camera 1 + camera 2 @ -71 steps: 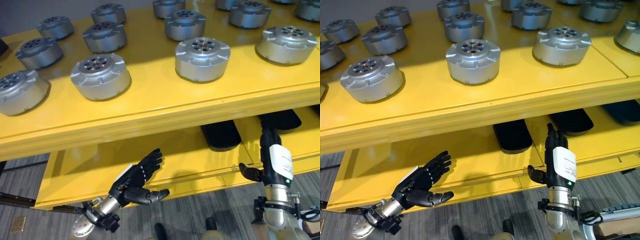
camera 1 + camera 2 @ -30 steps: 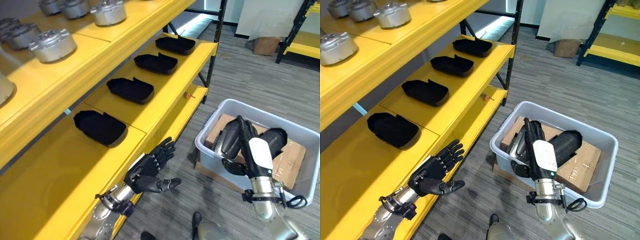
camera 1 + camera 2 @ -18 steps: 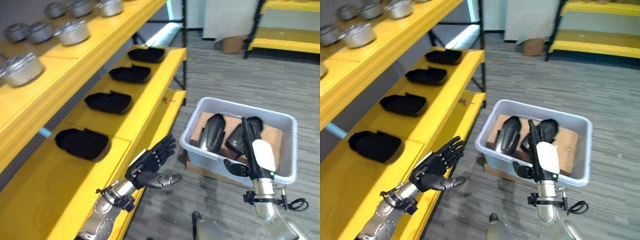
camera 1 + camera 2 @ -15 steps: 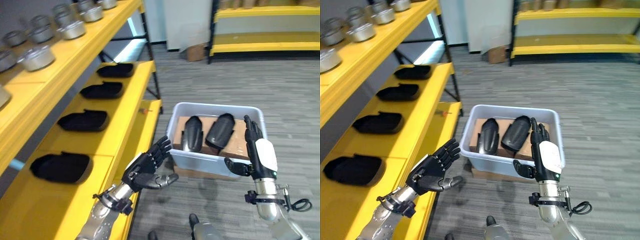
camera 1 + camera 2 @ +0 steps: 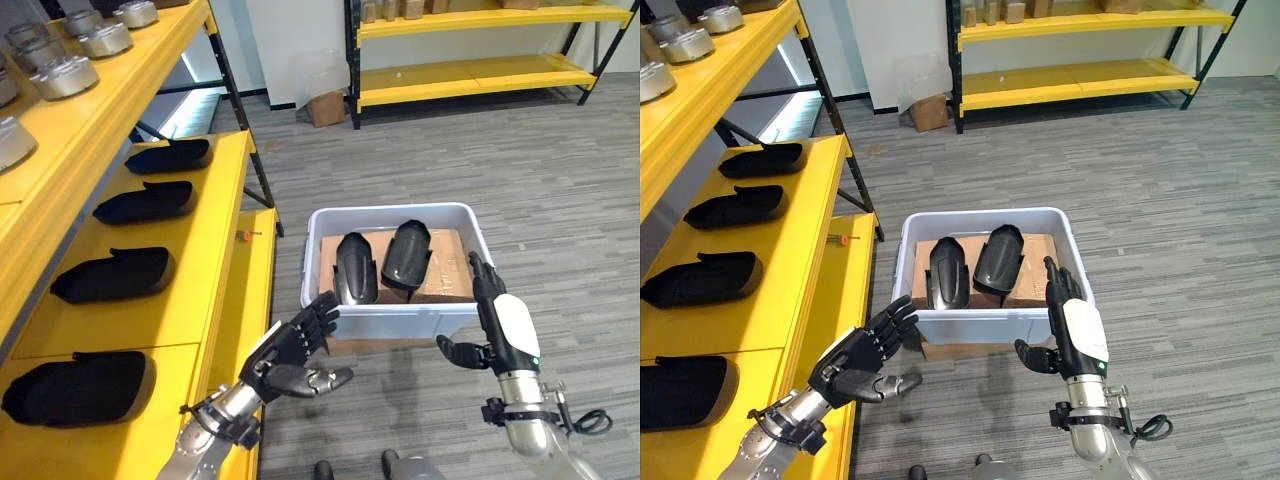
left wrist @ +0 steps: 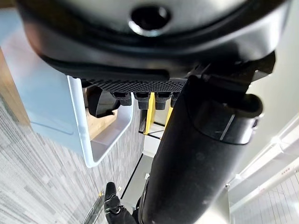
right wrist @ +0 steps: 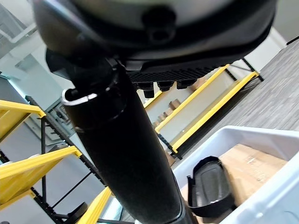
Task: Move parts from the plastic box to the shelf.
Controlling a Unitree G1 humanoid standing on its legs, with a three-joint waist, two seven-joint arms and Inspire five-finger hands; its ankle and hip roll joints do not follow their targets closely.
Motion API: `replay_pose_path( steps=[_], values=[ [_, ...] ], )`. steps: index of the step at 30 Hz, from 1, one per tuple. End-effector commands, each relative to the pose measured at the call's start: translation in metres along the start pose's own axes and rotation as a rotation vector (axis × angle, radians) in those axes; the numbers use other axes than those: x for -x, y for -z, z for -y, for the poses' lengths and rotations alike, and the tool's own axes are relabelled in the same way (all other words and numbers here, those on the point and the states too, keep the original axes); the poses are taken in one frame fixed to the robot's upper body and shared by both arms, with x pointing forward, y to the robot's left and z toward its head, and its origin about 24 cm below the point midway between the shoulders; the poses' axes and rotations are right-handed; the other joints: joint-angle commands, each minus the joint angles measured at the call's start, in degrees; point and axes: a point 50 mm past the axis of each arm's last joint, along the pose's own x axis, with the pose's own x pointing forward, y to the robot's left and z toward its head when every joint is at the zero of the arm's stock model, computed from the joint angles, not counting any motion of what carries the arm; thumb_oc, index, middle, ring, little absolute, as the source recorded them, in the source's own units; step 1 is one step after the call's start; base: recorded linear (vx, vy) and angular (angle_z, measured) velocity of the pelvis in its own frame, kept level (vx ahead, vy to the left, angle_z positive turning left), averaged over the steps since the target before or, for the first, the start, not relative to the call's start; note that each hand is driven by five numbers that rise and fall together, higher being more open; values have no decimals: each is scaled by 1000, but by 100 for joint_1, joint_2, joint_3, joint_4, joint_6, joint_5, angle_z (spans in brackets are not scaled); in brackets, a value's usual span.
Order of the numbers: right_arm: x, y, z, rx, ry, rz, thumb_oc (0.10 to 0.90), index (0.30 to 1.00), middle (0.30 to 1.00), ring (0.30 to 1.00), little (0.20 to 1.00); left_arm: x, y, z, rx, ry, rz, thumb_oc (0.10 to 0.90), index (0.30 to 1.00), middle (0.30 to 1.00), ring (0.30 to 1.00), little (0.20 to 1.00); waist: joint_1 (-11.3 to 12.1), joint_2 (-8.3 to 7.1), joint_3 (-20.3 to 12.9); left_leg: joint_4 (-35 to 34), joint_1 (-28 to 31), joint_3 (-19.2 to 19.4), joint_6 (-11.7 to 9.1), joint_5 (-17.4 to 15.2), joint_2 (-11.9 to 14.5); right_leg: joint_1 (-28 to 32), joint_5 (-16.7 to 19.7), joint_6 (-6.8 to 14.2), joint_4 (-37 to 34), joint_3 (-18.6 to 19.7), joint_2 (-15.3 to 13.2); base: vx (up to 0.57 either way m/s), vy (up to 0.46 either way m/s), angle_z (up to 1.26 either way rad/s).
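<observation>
Two black parts [image 5: 382, 262] lie side by side on a cardboard sheet [image 5: 440, 272] inside the plastic box [image 5: 392, 315], which I've got sitting on a cardboard box on the grey floor [image 5: 560, 200] dead centre of my head view. Half a second ago the box was further to the right; the whole picture has swung, so that's my head turning, not the box moving. My right hand [image 5: 498, 325] hovers at the box's 4 o'clock corner, fingers straight and spread, holding nothing, same pose as before. My left hand [image 5: 290, 350] hangs at the box's 7 o'clock, just beside the front wall, fingers wide and fanned, empty too. Out at 9 o'clock runs the yellow shelf [image 5: 215, 260], four black trays [image 5: 112, 275] in a row. Silver discs [image 5: 62, 72] sit on the tier above at 10 o'clock.
</observation>
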Motion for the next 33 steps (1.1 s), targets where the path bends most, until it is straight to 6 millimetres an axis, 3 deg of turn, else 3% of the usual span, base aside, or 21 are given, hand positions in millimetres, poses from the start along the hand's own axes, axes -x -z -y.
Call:
replay_pose_path(
  steps=[1, 3, 4, 5, 6, 7, 8, 9, 10, 11, 12, 15, 18, 21, 29, 33],
  values=[
    [-40, -41, 24, -34, 167, 247, 900, 1000, 1000, 1000, 1000, -16, -45, -2, -133, 60, 224, 900, 1000, 1000, 1000, 1000, 131, -163, -35, 483, -202, 101, 148, -664, -235, 342, -297, 6, 181, -373, 376, 87, 68, 1],
    [-42, -42, 24, -28, 182, 256, 900, 1000, 1000, 1000, 1000, -18, -46, -4, -127, 55, 220, 900, 1000, 1000, 1000, 1000, 162, -200, 5, 578, -203, 135, 230, -743, -265, 229, -293, 19, 582, -489, 389, 142, 103, 2],
    [-43, -43, 24, -14, 197, 266, 900, 1000, 1000, 1000, 1000, -17, -44, -7, -117, 52, 213, 900, 1000, 1000, 1000, 1000, 189, -210, 39, 590, -173, 170, 318, -788, -291, 36, -183, 102, 1184, -630, 389, 181, 132, 4],
    [-45, -44, 23, -11, 212, 264, 900, 1000, 1000, 1000, 1000, -16, -43, -7, -115, 56, 201, 900, 1000, 1000, 1000, 1000, 250, -171, 105, 571, -134, 198, 393, -796, -266, -373, 13, 312, 2299, -858, 306, 149, 91, 3],
    [-47, -45, 21, -11, 217, 270, 900, 1000, 1000, 1000, 1000, -14, -41, -7, -115, 50, 191, 900, 1000, 1000, 1000, 1000, 295, -165, 146, 548, -97, 214, 403, -781, -265, -645, 152, 451, 2839, -931, 226, 192, 29, -9],
    [-50, -48, 18, -10, 219, 294, 900, 1000, 1000, 1000, 1000, -11, -38, -6, -101, 28, 187, 900, 1000, 1000, 1000, 1000, 384, -127, 200, 501, 18, 321, 361, -779, -205, -777, 341, 508, 2775, -1080, -242, 273, -119, -29],
    [-52, -51, 17, -8, 218, 313, 900, 1000, 1000, 1000, 1000, -10, -37, -7, -100, 17, 187, 900, 1000, 1000, 1000, 1000, 391, -175, 216, 471, 145, 404, 273, -851, -143, -771, 577, 517, 1607, -1071, -616, 276, -164, -35],
    [-53, -52, 18, -7, 219, 317, 900, 1000, 1000, 1000, 1000, -10, -38, -7, -102, 15, 186, 900, 1000, 1000, 1000, 1000, 378, -182, 231, 447, 206, 397, 247, -880, -109, -720, 628, 525, 1202, -1055, -670, 281, -285, -31],
    [-55, -54, 17, -6, 217, 323, 900, 1000, 1000, 1000, 1000, -9, -37, -8, -106, 13, 184, 900, 1000, 1000, 1000, 1000, 344, -197, 262, 366, 352, 347, 179, -929, -35, -591, 771, 558, 273, -997, -771, 176, -192, -32],
    [-55, -54, 17, -6, 216, 323, 900, 1000, 1000, 1000, 1000, -9, -37, -8, -107, 14, 183, 900, 1000, 1000, 1000, 1000, 334, -204, 271, 347, 392, 337, 164, -942, -29, -571, 842, 578, 73, -985, -790, 254, -266, -26],
    [-56, -53, 15, -12, 203, 315, 900, 1000, 1000, 1000, 1000, -8, -35, -8, -122, 18, 174, 900, 1000, 1000, 1000, 1000, 320, -236, 269, 274, 523, 323, 109, -999, -1, -569, 1146, 685, -474, -909, -888, 190, -194, -11],
    [-61, -52, 12, -11, 201, 298, 900, 1000, 1000, 1000, 1000, -4, -34, -7, -147, 14, 166, 900, 1000, 1000, 1000, 1000, 378, -301, 305, 184, 801, 454, 16, -1089, 171, -659, 1490, 865, -673, -990, -1020, 266, -316, -13],
    [-65, -50, 16, -2, 185, 284, 900, 1000, 1000, 1000, 1000, -7, -39, -4, -163, 35, 166, 900, 1000, 1000, 1000, 1000, 430, -324, 198, 230, 833, 483, -96, -1057, 341, -393, 1255, 856, -811, -1183, -1002, 257, -333, 33],
    [-63, -49, 17, 6, 157, 283, 900, 1000, 1000, 1000, 1000, -11, -41, -2, -135, 35, 175, 900, 1000, 1000, 1000, 1000, 397, -303, 119, 374, 846, 462, -213, -1049, 527, -276, 844, 661, -496, -1254, -885, 233, -253, 38],
    [-61, -46, 15, 27, 140, 295, 900, 1000, 1000, 1000, 1000, -18, -39, 3, -108, 47, 183, 900, 1000, 1000, 1000, 1000, 322, -252, 70, 528, 713, 408, -388, -881, 792, -114, 420, 372, -272, -1235, -694, 154, -172, 2],
    [-62, -45, 15, 28, 131, 308, 900, 1000, 1000, 1000, 1000, -21, -38, 3, -103, 36, 180, 900, 1000, 1000, 1000, 1000, 326, -227, 72, 1077, 459, 278, -503, -540, 938, -13, 203, 154, -173, -1205, -555, 139, -193, 5]
  ],
)
